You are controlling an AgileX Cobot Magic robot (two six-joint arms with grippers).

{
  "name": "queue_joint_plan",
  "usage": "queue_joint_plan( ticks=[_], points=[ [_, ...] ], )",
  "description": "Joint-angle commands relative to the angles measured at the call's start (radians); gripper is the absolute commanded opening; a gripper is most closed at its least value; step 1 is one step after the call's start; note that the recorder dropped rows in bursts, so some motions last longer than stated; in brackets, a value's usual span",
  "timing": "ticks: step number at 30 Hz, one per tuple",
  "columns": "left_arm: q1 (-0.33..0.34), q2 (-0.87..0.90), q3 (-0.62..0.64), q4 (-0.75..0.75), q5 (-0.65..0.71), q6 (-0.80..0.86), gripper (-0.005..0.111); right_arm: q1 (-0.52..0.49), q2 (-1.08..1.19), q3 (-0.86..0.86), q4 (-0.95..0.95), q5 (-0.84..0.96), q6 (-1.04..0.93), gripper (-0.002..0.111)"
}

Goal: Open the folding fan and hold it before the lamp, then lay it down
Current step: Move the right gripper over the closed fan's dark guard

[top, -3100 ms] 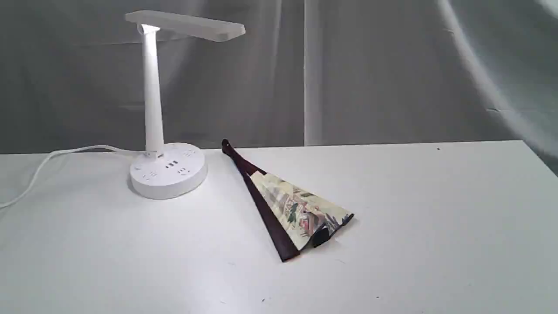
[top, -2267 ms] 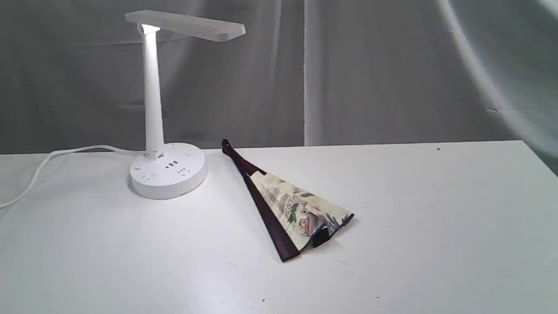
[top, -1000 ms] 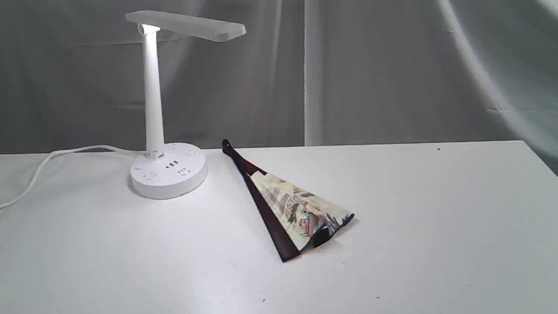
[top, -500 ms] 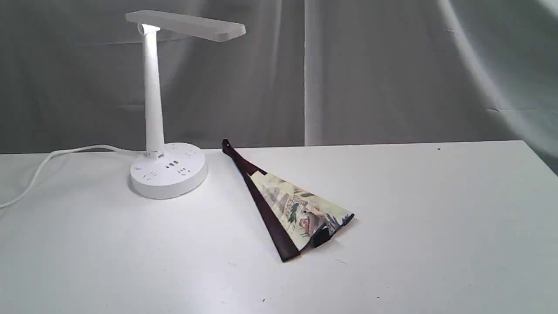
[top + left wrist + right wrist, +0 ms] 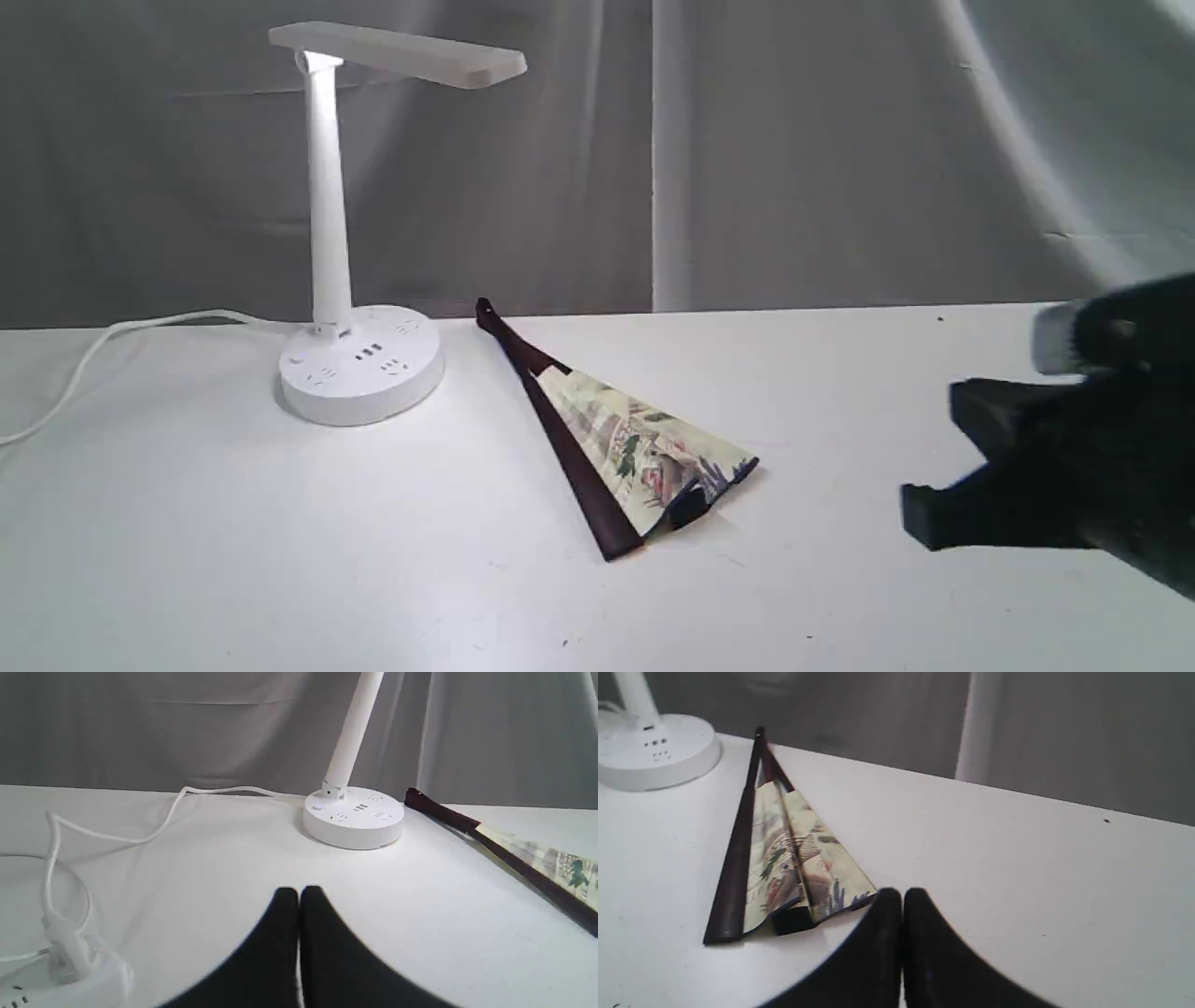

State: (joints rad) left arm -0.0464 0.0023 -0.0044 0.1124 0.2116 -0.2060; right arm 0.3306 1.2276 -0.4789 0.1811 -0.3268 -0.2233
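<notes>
Soft even light, brightest on the table (image 5: 233,523) around the lamp (image 5: 329,233); the right tool (image 5: 902,895) motion-blurred in exterior view.

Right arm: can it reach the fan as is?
Probably yes. Bare table lies between the right gripper and the wide end of the folding fan; the lamp stands beyond the pivot. Jaws look shut, must open first.

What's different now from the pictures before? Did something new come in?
The right gripper and its black arm have come in from the right edge of the exterior view, toward the folding fan. Nothing has been grabbed yet. The folding fan lies partly open on the table just where it was, and the lamp has not moved either.
</notes>
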Motion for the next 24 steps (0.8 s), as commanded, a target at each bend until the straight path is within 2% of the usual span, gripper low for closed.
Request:
queue_joint_plan(
  ticks=[1,4,5,12,15,17,21,24],
  points=[
    [-0.005,-0.002,0.004,-0.085,-0.045,-0.003,0.0,0.011,0.084,-0.154,-0.049,0.226,-0.016,0.0],
    [-0.005,-0.002,0.004,-0.09,-0.071,-0.003,0.0,0.009,0.161,-0.301,-0.074,0.41,-0.024,0.0],
    [-0.005,-0.002,0.004,-0.09,-0.079,-0.003,0.0,0.009,0.178,-0.333,-0.092,0.421,-0.028,0.0],
    [-0.005,-0.002,0.004,-0.092,-0.152,-0.011,0.0,0.009,0.246,-0.38,-0.118,0.288,-0.019,0.0],
    [-0.005,-0.002,0.004,-0.104,-0.205,-0.034,0.0,0.009,0.248,-0.402,-0.118,0.3,-0.02,0.0],
    [-0.005,-0.002,0.004,-0.104,-0.242,-0.034,0.0,0.007,0.25,-0.433,-0.118,0.344,-0.023,0.0],
    [-0.005,-0.002,0.004,-0.104,-0.323,-0.034,0.0,0.003,0.286,-0.554,-0.135,0.553,-0.023,0.0],
    [-0.005,-0.002,-0.038,-0.104,-0.264,-0.038,0.0,0.003,0.34,-0.633,-0.135,0.667,-0.023,0.0]
  ],
)
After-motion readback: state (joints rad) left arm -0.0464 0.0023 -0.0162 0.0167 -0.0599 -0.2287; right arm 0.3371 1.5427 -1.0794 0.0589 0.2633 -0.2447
